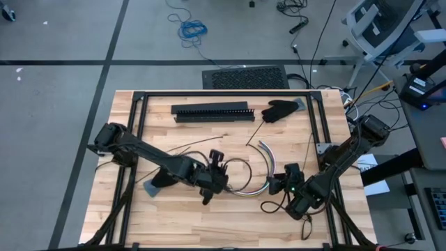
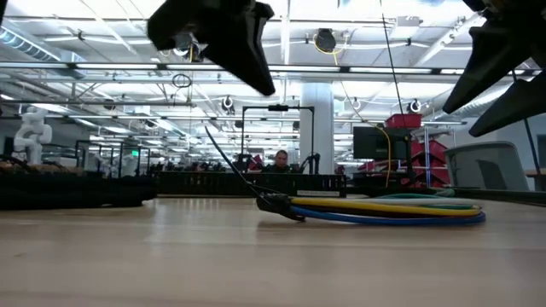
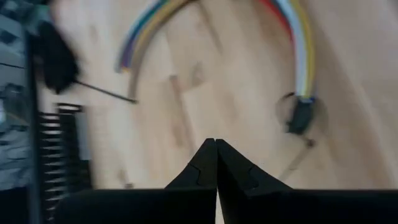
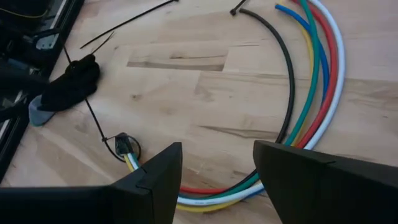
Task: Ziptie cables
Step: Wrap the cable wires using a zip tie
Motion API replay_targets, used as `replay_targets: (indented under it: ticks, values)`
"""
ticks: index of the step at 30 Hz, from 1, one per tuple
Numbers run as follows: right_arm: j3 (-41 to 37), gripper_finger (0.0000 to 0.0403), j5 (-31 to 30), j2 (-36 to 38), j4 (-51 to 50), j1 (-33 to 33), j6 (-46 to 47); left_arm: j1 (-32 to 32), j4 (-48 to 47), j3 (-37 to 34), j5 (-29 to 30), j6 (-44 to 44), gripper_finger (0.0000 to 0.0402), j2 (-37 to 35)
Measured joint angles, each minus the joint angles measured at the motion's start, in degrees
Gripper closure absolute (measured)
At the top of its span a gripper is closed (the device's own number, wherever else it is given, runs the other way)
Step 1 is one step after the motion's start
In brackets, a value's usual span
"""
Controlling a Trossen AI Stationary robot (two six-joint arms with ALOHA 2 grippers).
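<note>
Wooden bench [image 1: 174,216] from above: I am seeing the left pincer [image 1: 211,183] sitting just left of the cables [image 1: 251,183], and the right pincer [image 1: 286,183] sitting just right of them, so the looped bundle is lying between the two. A slotted black bar [image 1: 212,113] and a black glove [image 1: 281,109] are lying well beyond both.

Low view: the cables [image 2: 384,211] are resting flat on the bench, with both pincers hanging above.

Left wrist view: my left pincer [image 3: 216,163] is showing its fingers pressed fully together, holding nothing, cables [image 3: 298,50] ahead.

Right wrist view: my right pincer [image 4: 217,180] is standing partly open and empty, with the coloured cables [image 4: 311,93] curving ahead and between its fingers.
</note>
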State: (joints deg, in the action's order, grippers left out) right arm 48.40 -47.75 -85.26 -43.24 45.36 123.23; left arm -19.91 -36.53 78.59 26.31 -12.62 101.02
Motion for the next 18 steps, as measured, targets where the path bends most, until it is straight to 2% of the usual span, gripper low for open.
replay_targets:
  ticks: [6,8,11,14,18]
  values:
    - [0.0,0.0205,0.2,0.0,0.8,0.0,-1.6,3.8,-1.3,0.0,0.2,-1.3,0.0400,-4.8]
    - [0.0,0.0202,1.8,0.0,1.4,0.0,-3.3,6.1,-3.7,0.0,-3.3,-0.1,0.0400,-6.8]
    - [0.0,0.0193,3.6,0.0,2.3,0.0,-6.5,10.5,-10.0,0.0,-12.0,1.4,0.0395,-9.7]
    - [0.0,0.0183,6.2,0.0,2.4,0.0,-9.2,15.1,-15.9,0.0,-17.8,3.2,0.0368,-12.3]
    - [0.0,0.0172,7.6,0.0,3.3,0.0,-10.3,20.8,-20.8,0.0,-20.3,7.5,0.0312,-15.9]
